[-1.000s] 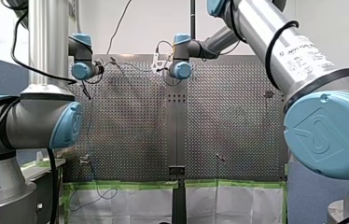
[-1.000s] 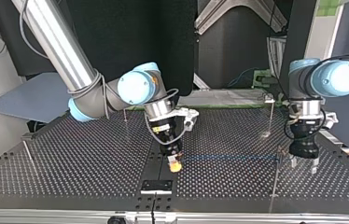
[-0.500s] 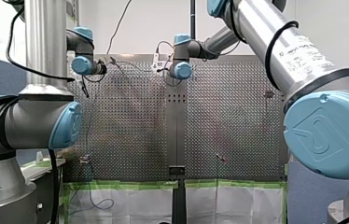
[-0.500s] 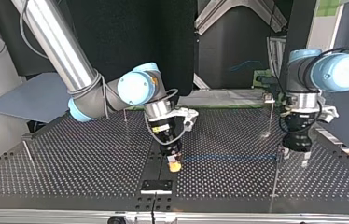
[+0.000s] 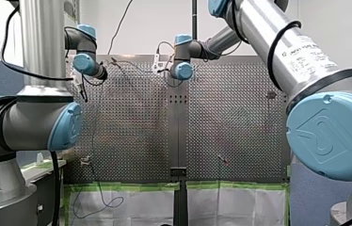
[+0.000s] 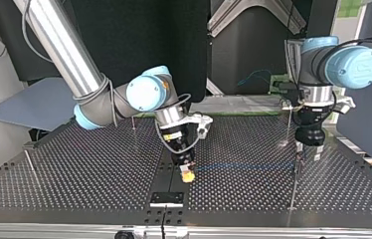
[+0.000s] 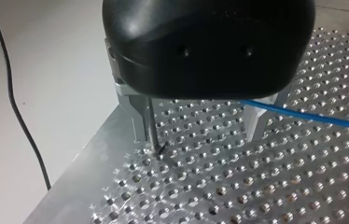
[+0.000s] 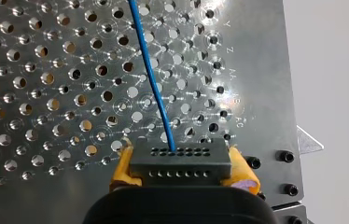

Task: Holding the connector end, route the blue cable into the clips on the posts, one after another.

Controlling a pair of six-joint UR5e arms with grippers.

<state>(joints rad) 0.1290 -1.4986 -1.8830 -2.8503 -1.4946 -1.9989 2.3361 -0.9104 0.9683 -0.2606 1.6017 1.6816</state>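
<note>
Our right gripper (image 8: 182, 168) is clamped on the connector (image 8: 178, 156), its yellow pads (image 8: 121, 169) pressing the two short sides. It sits low over the perforated table (image 8: 46, 93), near the middle of the top view's near edge. From the connector the blue cable (image 6: 243, 166) runs taut, just above the table, to the top view's right. There it reaches a thin post (image 6: 293, 189) under our left gripper (image 7: 196, 128).

That gripper's metal fingers (image 7: 137, 121) stand wide apart and hold nothing; the post rises beside one, and the cable passes by the other. We judge the cable light, thin and limp, so it follows only under tension. The rigid connector is the place to hold it. Other posts (image 6: 30, 167) stand well apart, and the left gripper crowds the nearest one.
</note>
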